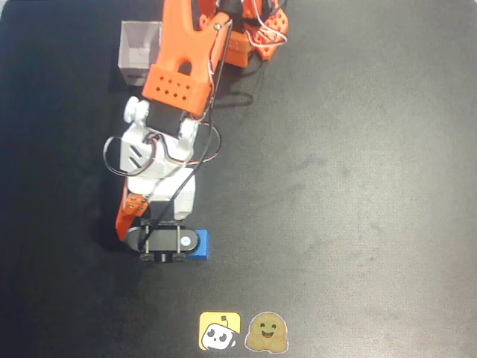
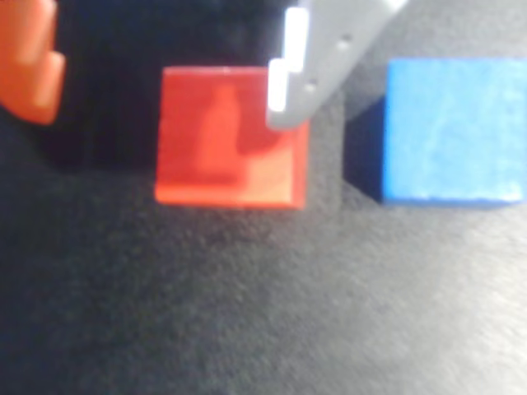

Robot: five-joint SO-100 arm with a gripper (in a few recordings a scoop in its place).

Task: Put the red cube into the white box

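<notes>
Red cube (image 2: 226, 148) flat on black bench (image 2: 263, 313) — blue cube (image 2: 453, 132) just beside, apart.
Hand (image 2: 165, 82) released, hovering above red cube, fingers (image 2: 321, 74) part open; white box (image 1: 140, 52) well apart, overhead view.

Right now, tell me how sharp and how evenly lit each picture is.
Wrist view: soft focus throughout; the red cube and blue cube have blurred edges, a dark shadow lies left of each, and the grey finger carries a bright glare strip. Overhead view: sharper and evenly lit; the black table shows faint sheen, and the white box looks slightly washed out.
</notes>
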